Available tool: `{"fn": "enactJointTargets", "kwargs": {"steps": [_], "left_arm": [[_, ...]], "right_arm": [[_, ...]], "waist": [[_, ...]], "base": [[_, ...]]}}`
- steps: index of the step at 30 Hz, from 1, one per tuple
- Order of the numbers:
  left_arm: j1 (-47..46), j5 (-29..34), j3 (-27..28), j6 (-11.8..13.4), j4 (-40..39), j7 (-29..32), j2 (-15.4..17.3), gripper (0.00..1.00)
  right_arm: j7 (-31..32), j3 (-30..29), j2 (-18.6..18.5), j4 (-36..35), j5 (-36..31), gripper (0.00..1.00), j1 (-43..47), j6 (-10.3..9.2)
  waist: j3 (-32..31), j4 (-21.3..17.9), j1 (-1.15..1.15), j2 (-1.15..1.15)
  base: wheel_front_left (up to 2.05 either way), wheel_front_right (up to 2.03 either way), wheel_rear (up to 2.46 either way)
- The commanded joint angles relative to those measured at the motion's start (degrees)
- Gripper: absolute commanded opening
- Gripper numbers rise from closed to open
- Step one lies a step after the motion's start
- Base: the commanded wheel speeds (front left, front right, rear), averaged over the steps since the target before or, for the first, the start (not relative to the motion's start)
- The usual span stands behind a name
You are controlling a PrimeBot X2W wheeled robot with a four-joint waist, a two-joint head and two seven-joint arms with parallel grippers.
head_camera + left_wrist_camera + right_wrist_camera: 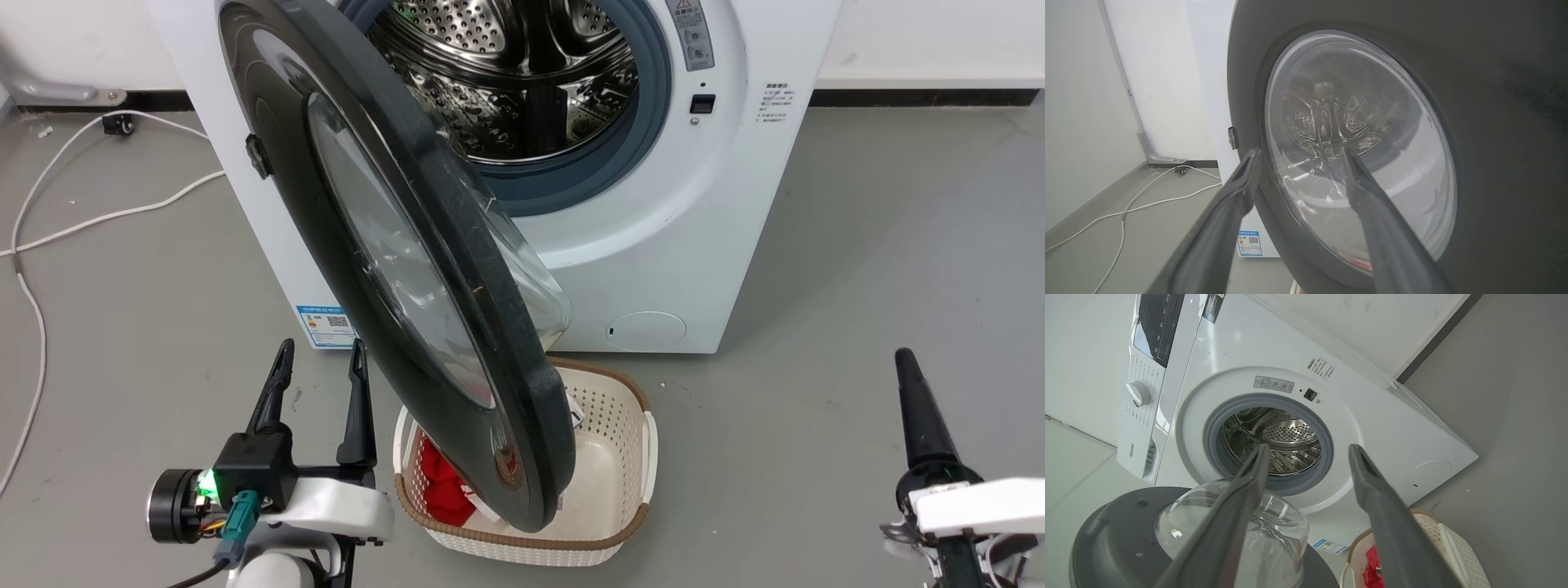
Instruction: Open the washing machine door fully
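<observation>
**Door about halfway open, both pincers empty**

The white washer (669, 269) stood with its steel drum (506, 73) bared. The door (457, 269) hung out from the washer's left side, its lower rim over the basket (620, 441). The opening looked roughly half done, and I judged the door next needed swinging further left, away from the drum. The left pincer (321, 347) was spread wide and held nothing, just beside the door's outer face; whether it touched could not be told. The right pincer (1309, 451), likewise spread and empty, was well apart. The hinge was hidden, the door's top cut off, and the red cloth (445, 490) half covered.
</observation>
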Motion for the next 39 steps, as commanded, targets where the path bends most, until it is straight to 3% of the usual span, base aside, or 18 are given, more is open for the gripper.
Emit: {"fn": "enactJointTargets", "kwargs": {"steps": [1,4,9,13,18,25,39], "left_arm": [[0.43,0.36,0.09,-0.29,0.17,-0.15,0.02,1.0],[0.5,0.4,0.17,-0.41,0.26,-0.15,0.0,1.0],[0.66,0.46,0.36,-0.46,0.29,-0.15,-0.04,1.0],[0.84,0.52,0.5,-0.63,0.33,-0.15,-0.06,1.0],[1.08,0.82,0.54,-0.92,0.39,-0.15,-0.08,1.0],[0.95,0.96,0.5,-0.98,0.21,-0.15,-0.1,1.0],[0.77,1.08,0.15,-1.46,0.5,-0.15,-0.12,1.0]], "right_arm": [[-2.63,0.26,-0.37,-0.92,-4.11,1.0,1.44,0.0],[-5.95,0.11,-1.14,-1.71,-10.11,1.0,2.3,0.0],[-12.51,-1.31,-2.54,-4.62,-29.91,1.0,3.06,-0.01],[-13.8,-1.13,-2.54,-8.67,-44.97,1.0,3.86,-0.01],[-12.82,1.23,-1.12,-11.63,-55.61,1.0,6.39,-0.02],[-12.85,2.72,0.35,-9.44,-59.19,1.0,8.76,-0.02],[-14.27,2.17,0.58,-6.08,-57.66,1.0,6.46,-0.02]], "waist": [[-0.26,-0.01,0.01,0.0],[-0.39,-0.06,0.01,0.0],[-0.64,-0.26,0.01,0.0],[-0.83,-0.32,0.01,0.0],[-1.06,-0.18,0.01,0.0],[-0.87,-0.08,0.01,0.0],[-0.54,-0.32,0.01,0.0]], "base": [[0.0,0.0,0.0],[0.0,0.0,0.0],[0.0,0.0,0.0],[0.0,0.0,0.0],[0.0,0.0,0.0],[0.0,0.0,0.0],[0.0,0.0,0.0]]}}
